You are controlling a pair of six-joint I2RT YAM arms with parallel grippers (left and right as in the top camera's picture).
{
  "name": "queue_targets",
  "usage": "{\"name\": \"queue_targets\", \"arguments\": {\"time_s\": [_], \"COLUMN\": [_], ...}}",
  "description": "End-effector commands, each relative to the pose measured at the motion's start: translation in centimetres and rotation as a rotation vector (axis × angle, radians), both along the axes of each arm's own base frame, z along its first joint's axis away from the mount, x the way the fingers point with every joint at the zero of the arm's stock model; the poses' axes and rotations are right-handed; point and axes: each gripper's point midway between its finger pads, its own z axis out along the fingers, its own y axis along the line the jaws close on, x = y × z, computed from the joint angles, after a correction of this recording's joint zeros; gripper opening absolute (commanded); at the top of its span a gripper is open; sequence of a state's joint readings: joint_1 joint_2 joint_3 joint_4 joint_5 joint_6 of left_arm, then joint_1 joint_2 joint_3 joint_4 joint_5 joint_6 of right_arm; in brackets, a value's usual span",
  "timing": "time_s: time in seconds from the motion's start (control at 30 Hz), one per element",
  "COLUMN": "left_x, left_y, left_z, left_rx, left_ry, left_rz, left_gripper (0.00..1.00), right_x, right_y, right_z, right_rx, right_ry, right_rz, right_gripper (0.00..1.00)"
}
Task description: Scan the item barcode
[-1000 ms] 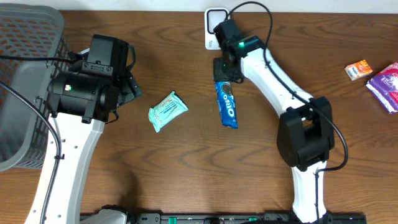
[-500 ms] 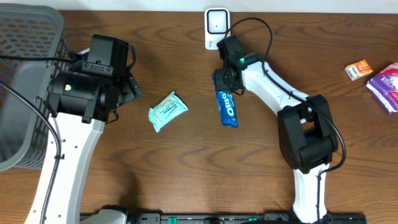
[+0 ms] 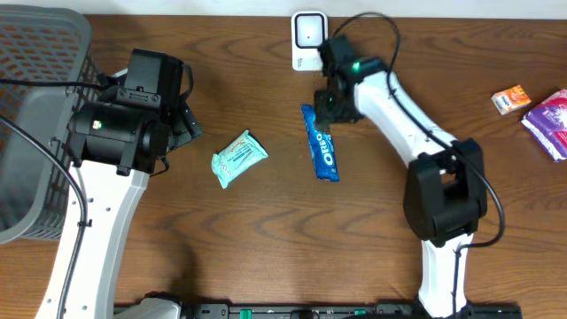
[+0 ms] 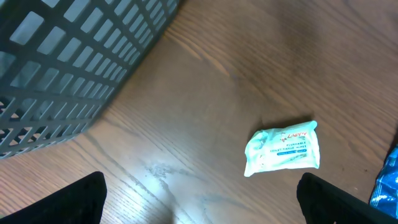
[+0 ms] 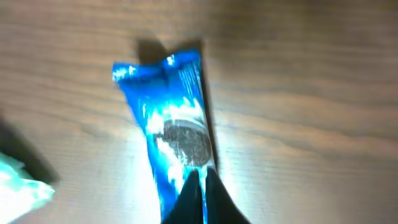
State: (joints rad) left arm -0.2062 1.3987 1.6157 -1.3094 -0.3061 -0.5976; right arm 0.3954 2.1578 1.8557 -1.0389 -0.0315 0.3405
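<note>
While shut, right tool (image 5: 200, 182) over Oreos (image 5: 174, 106).

The overhead camera stares straight down at the whole table (image 3: 266, 257) from well above. The left wrist camera looks down slantwise, the tissue packet (image 4: 283, 148) ahead of the left gripper (image 4: 199, 196). The right wrist camera hangs close over the Oreo pack (image 5: 171, 124). The overhead view shares both packets.

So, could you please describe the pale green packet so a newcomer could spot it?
From the grey basket at the left of the table, look right, past the left arm, to mid-table. The pale green packet lies there flat, touched by nothing. Unlike the long, dark blue cookie pack to its right, it is short, squat and mint-coloured.
</note>
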Motion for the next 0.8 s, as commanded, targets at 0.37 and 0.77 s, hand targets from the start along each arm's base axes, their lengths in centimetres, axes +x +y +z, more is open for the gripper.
{"name": "queue_targets", "arguments": {"time_s": [0.37, 0.77], "left_x": [0.1, 0.1], "left_y": [0.4, 0.4], "left_z": [0.2, 0.2], "left_rx": [0.023, 0.023], "left_ry": [-0.001, -0.001], "left_rz": [0.002, 0.002], "left_gripper": [0.98, 0.98], "right_x": [-9.8, -13.0], "right_y": [0.4, 1.5], "right_z": [-1.2, -7.6], "right_rx": [-0.105, -0.118], "right_ry": [0.291, 0.315], "right_rz": [0.173, 0.157], "right_gripper": [0.01, 0.01]}}
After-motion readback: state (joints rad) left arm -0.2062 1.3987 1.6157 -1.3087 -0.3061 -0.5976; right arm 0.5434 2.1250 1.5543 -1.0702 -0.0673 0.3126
